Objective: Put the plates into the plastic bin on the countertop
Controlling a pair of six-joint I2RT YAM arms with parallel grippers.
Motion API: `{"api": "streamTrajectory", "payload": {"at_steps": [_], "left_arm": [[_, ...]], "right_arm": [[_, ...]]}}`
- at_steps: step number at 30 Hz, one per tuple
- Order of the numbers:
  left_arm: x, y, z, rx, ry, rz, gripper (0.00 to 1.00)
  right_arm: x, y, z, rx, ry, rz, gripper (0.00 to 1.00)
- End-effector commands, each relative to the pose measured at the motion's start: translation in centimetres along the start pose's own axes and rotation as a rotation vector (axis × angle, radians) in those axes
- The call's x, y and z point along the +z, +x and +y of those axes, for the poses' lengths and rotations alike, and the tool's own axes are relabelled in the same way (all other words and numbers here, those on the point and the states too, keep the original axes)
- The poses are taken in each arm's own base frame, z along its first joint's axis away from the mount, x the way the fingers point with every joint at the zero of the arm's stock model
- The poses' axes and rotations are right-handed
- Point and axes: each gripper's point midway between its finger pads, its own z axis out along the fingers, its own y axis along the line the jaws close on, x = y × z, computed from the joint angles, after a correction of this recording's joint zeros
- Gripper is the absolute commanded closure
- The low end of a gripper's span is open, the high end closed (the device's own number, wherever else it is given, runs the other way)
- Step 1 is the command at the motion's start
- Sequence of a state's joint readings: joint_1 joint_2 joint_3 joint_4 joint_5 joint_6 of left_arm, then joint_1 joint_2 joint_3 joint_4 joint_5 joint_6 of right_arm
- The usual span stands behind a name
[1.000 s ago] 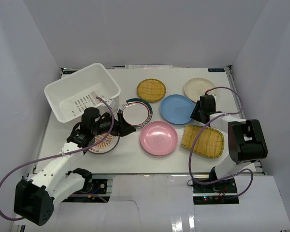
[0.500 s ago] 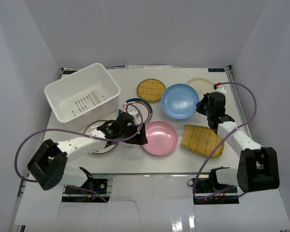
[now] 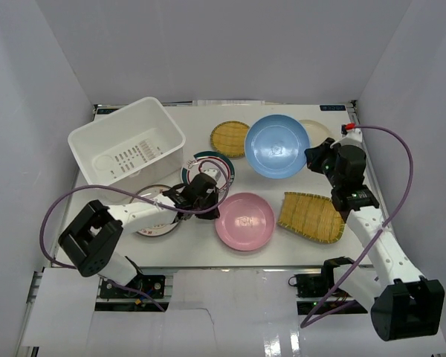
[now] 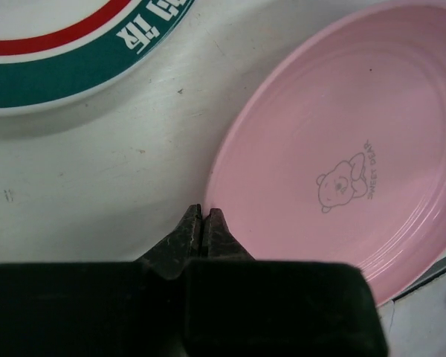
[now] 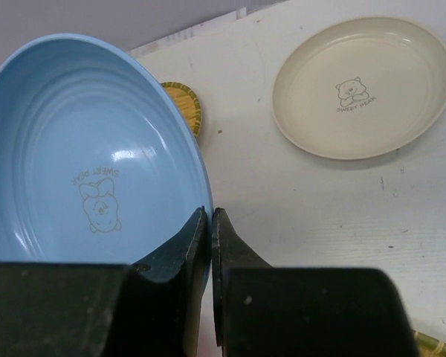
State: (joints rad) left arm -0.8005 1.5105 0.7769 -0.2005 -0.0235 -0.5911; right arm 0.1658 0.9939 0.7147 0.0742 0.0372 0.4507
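My right gripper [image 3: 312, 158] [image 5: 209, 216] is shut on the rim of the blue plate [image 3: 277, 146] [image 5: 89, 149] and holds it tilted above the countertop [image 3: 208, 249]. At the left rim of the pink plate [image 3: 244, 221] [image 4: 334, 149], my left gripper [image 3: 216, 211] [image 4: 203, 212] is shut, one finger on each side of the edge. The plate is tilted, its gripped edge starting to lift. The plastic bin [image 3: 126, 149] stands at the back left, nothing in it. The green-and-red-rimmed plate [image 3: 208, 167] [image 4: 59, 52] lies behind the left gripper.
The orange-sunburst plate [image 3: 154, 222] lies partly under my left arm. A round woven yellow plate [image 3: 229, 137] [image 5: 184, 104] and a cream plate [image 3: 320, 130] [image 5: 364, 85] sit at the back, half hidden by the blue one. A squarish woven plate [image 3: 311, 216] lies front right.
The left gripper has gone from open to shut at the pink plate's rim. The right arm has raised the blue plate and carried it toward the back.
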Motion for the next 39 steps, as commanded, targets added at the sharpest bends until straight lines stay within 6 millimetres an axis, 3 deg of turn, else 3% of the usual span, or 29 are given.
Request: {"api": "streamTrajectory", "payload": {"at_steps": [1, 4, 5, 6, 7, 8, 9, 11, 12, 13, 14, 15, 16, 18, 19, 22, 24, 25, 26, 27, 29, 30, 32, 33, 34, 37, 38, 39], "left_arm": [[-2.8, -3.3, -2.3, -0.003, 0.082, -0.109, 1.00], [-7.1, -6.3, -5.2, -0.003, 0.202, -0.200, 1.00], [-9.4, -7.8, -6.0, -0.015, 0.237, -0.259, 1.00], [-10.6, -8.6, -6.0, -0.022, 0.237, -0.289, 1.00], [-12.9, -11.1, -6.1, -0.042, 0.234, -0.372, 1.00], [-13.9, -12.2, -5.6, -0.054, 0.215, -0.405, 1.00], [-14.6, -12.9, -4.7, -0.055, 0.175, -0.417, 1.00], [-16.7, -16.6, -1.4, -0.112, 0.073, -0.507, 1.00], [-17.4, -17.8, -0.2, -0.138, 0.049, -0.532, 1.00], [-18.0, -18.9, 1.0, -0.169, 0.040, -0.553, 1.00], [-19.7, -21.4, 3.8, -0.235, -0.003, -0.624, 1.00], [-20.3, -22.5, 5.0, -0.262, -0.022, -0.649, 1.00], [-21.4, -23.9, 8.0, -0.304, -0.119, -0.711, 1.00], [-22.0, -25.3, 10.9, -0.351, -0.198, -0.745, 1.00], [-22.1, -25.6, 12.4, -0.376, -0.230, -0.750, 1.00], [-22.8, -25.8, 19.7, -0.516, -0.390, -0.792, 1.00], [-22.3, -25.5, 21.7, -0.564, -0.412, -0.784, 1.00], [-22.3, -24.7, 24.6, -0.615, -0.475, -0.781, 1.00], [-22.3, -24.5, 25.5, -0.630, -0.505, -0.782, 1.00], [-22.3, -24.1, 26.4, -0.641, -0.541, -0.782, 1.00], [-21.9, -23.4, 27.6, -0.656, -0.591, -0.774, 1.00], [-22.3, -23.2, 28.3, -0.661, -0.631, -0.785, 1.00], [-22.0, -22.6, 28.7, -0.663, -0.648, -0.782, 1.00], [-22.2, -22.5, 28.8, -0.664, -0.656, -0.792, 1.00], [-22.1, -22.3, 28.9, -0.665, -0.661, -0.797, 0.99], [-21.5, -21.6, 29.0, -0.652, -0.658, -0.790, 0.78], [-21.1, -21.2, 28.9, -0.649, -0.648, -0.776, 0.64], [-21.4, -21.2, 28.5, -0.643, -0.631, -0.786, 0.54]], "right_arm": [[-2.1, -5.4, 3.1, -0.013, -0.087, -0.131, 0.92], [-3.6, -7.4, 3.9, -0.018, -0.102, -0.178, 0.92], [-3.9, -7.9, 4.2, -0.017, -0.107, -0.191, 0.92], [-4.4, -8.7, 4.5, -0.017, -0.111, -0.213, 0.92], [-5.1, -9.4, 4.6, -0.016, -0.108, -0.235, 0.92], [-5.5, -10.0, 4.7, -0.015, -0.107, -0.251, 0.92], [-6.2, -11.2, 5.2, -0.014, -0.112, -0.279, 0.92], [-7.5, -12.9, 5.8, -0.013, -0.112, -0.308, 0.92], [-7.5, -12.7, 5.7, -0.014, -0.111, -0.302, 0.92], [-8.4, -14.0, 6.4, -0.015, -0.125, -0.331, 0.92], [-8.8, -14.4, 6.6, -0.015, -0.128, -0.334, 0.92], [-9.3, -15.0, 7.0, -0.014, -0.136, -0.347, 0.92], [-9.9, -15.8, 7.7, -0.017, -0.158, -0.362, 0.92], [-9.9, -16.0, 8.3, -0.021, -0.182, -0.348, 0.92], [-10.1, -16.1, 9.5, -0.027, -0.239, -0.328, 0.92], [-9.2, -15.3, 11.0, -0.014, -0.305, -0.278, 0.92], [-7.9, -14.6, 11.7, -0.009, -0.322, -0.248, 0.92], [-7.6, -14.2, 12.9, -0.011, -0.350, -0.235, 0.92], [-7.5, -14.4, 13.9, -0.025, -0.365, -0.237, 0.92], [-6.3, -12.7, 15.8, -0.039, -0.398, -0.182, 0.92], [-5.0, -12.1, 17.3, -0.068, -0.388, -0.171, 0.92], [-4.0, -10.8, 19.7, -0.085, -0.423, -0.130, 0.92], [-2.7, -10.5, 21.8, -0.092, -0.437, -0.140, 0.92], [-1.4, -9.1, 24.1, -0.105, -0.462, -0.106, 0.92], [-0.3, -8.7, 24.9, -0.110, -0.450, -0.102, 0.92], [3.2, -6.3, 29.3, -0.134, -0.475, -0.053, 0.92], [4.0, -5.8, 30.4, -0.139, -0.480, -0.041, 0.92], [5.9, -3.1, 31.4, -0.162, -0.476, 0.004, 0.92]]}}
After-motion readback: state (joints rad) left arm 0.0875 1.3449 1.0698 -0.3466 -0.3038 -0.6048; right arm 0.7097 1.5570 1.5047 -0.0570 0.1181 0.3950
